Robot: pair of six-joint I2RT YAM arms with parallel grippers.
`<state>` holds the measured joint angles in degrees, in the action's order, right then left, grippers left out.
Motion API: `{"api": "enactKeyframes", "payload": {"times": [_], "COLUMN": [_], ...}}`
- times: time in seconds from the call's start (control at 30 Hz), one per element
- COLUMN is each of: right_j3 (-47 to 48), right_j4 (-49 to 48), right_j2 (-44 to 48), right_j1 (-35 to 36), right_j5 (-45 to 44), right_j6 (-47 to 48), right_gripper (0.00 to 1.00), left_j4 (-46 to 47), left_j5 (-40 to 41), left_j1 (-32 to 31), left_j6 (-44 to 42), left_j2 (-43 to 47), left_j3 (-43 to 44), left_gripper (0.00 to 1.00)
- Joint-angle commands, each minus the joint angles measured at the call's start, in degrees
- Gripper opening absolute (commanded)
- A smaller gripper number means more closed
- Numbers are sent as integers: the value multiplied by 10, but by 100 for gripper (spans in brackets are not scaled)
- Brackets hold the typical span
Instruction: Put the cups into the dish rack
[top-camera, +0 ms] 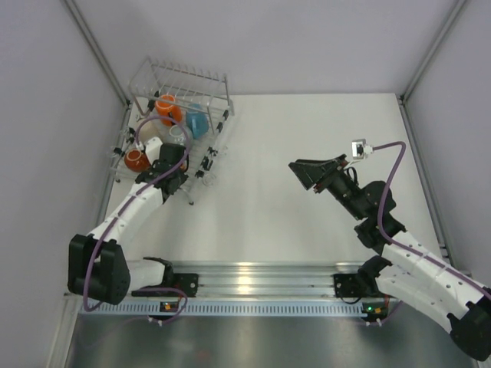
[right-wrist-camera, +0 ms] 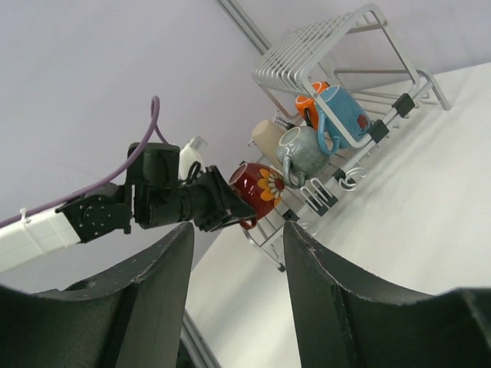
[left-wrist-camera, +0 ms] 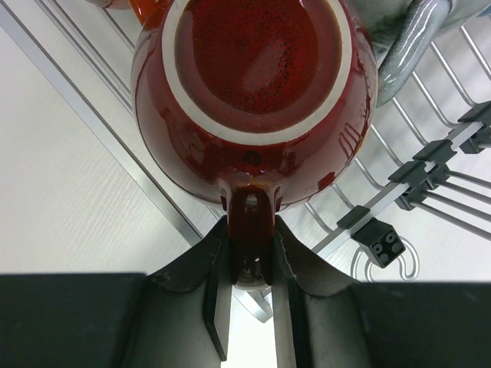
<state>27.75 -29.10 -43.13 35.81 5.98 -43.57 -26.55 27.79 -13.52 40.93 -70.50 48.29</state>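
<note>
One dark red mug (right-wrist-camera: 257, 188) is in your left gripper (left-wrist-camera: 252, 249), whose fingers (left-wrist-camera: 215, 268) are drawn in narrow and pinch the mug's handle (left-wrist-camera: 252, 218) from both sides. In the left wrist view the mug's base faces the camera. A yellow flower shows on its side in the right wrist view. You have it at the near right corner of the dish rack (top-camera: 184, 80), over the rack's edge bar. Whether it rests on the wires cannot be told.

Five more cups are inside the rack, which stands at the far left of the table (top-camera: 307, 222):
- an orange mug (top-camera: 169, 109) towards the back
- a light blue mug (top-camera: 197, 123) just beside the orange one
- a grey-green mug (right-wrist-camera: 303, 149) in front of those two, with its handle close to the red mug
- a beige tumbler (right-wrist-camera: 266, 136) on its side, between the grey-green mug and the wall
- a red-brown mug at the near left corner

Your right gripper (top-camera: 311, 172) hangs above the right half of the table, well apart from the rack and pointed towards it. Its jaws stand partly open with nothing between them.
</note>
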Motion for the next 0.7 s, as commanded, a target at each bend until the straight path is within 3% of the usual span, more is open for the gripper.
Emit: {"api": "enactKeyframes", "payload": {"times": [0.0, 0.43, 0.67], "right_j3": [16, 28, 31], "right_j4": [-10, 5, 8], "right_j2": [3, 9, 9], "right_j1": [-9, -8, -8], "right_j5": [-5, -8, -7], "right_j6": [10, 24, 24], "right_gripper": [51, 51, 51], "left_j4": [67, 71, 70], "left_j5": [12, 4, -4], "left_j1": [3, 3, 3], "left_j6": [14, 34, 32], "left_j2": [-2, -27, -48], "left_j3": [7, 2, 8], "left_gripper": [0, 0, 18]}}
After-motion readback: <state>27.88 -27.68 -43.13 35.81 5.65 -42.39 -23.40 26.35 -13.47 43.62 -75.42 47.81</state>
